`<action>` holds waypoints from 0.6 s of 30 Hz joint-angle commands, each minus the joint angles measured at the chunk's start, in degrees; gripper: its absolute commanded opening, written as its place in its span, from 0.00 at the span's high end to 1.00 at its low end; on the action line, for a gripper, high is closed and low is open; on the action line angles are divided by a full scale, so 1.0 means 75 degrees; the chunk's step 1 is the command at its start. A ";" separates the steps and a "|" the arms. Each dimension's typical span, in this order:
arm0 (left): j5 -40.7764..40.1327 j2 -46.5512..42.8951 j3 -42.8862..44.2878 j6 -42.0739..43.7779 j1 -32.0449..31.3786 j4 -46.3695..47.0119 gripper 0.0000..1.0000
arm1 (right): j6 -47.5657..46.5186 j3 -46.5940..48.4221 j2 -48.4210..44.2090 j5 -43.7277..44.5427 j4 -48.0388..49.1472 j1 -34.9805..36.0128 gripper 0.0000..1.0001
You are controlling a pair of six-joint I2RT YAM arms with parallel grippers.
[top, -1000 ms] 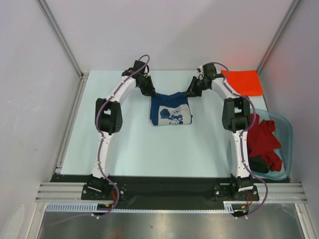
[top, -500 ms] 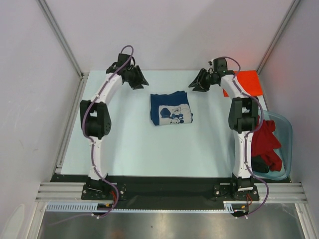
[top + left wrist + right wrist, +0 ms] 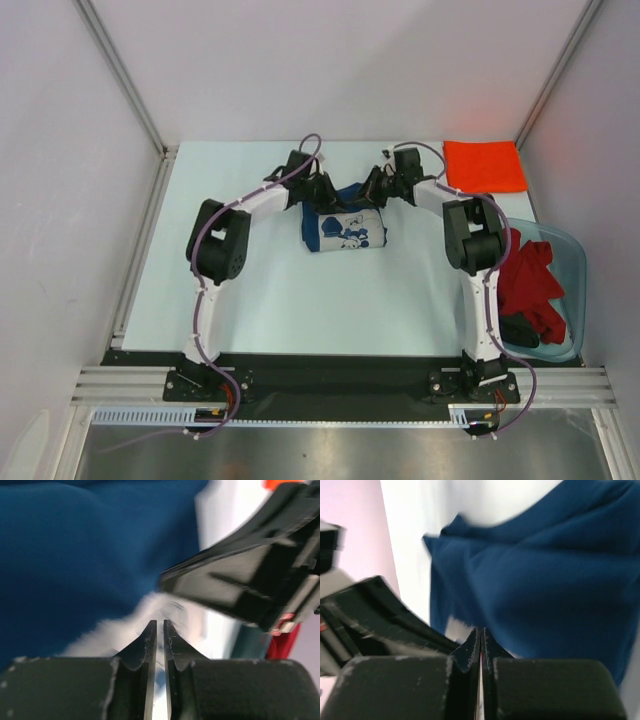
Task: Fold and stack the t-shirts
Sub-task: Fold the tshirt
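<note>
The navy blue t-shirt (image 3: 345, 228), folded with its white graphic up, lies mid-table. My left gripper (image 3: 325, 195) and right gripper (image 3: 372, 190) are close together at its far edge. In the left wrist view the left gripper (image 3: 160, 622) is shut to a thin slit with no cloth between the jaws, and the navy cloth (image 3: 75, 555) lies just beyond it. In the right wrist view the right gripper (image 3: 481, 630) is shut and empty over the navy cloth (image 3: 545, 580). A folded orange t-shirt (image 3: 485, 165) lies at the far right corner.
A clear bluish tub (image 3: 575, 260) at the right edge holds a red shirt (image 3: 530, 285) and a dark one (image 3: 520, 330). Each wrist view shows the other arm's black gripper nearby (image 3: 250, 580) (image 3: 380, 610). White walls enclose the table.
Half a second ago both grippers were spread apart near the far edge of the table. They have now swung inward to the shirt's far edge and their jaws are shut.
</note>
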 commanded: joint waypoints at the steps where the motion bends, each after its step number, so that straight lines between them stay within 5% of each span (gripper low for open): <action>1: 0.0017 0.0364 -0.0076 -0.0527 0.0502 0.1377 0.87 | 0.0617 0.0049 0.0766 -0.0144 0.2048 -0.0216 1.00; 5: -0.0066 0.1159 0.0404 -0.0528 0.0749 0.1521 0.87 | 0.1273 0.0399 0.1703 0.0346 0.3583 -0.0392 1.00; 11: -0.0054 0.1349 0.0171 -0.0668 0.0854 0.1790 0.88 | 0.2304 0.1607 0.2865 0.1389 0.3667 -0.0649 1.00; 18: -0.0054 0.1759 0.1270 -0.0492 0.1053 0.0890 0.84 | 0.2131 0.3351 0.3416 0.1684 0.1877 -0.0837 1.00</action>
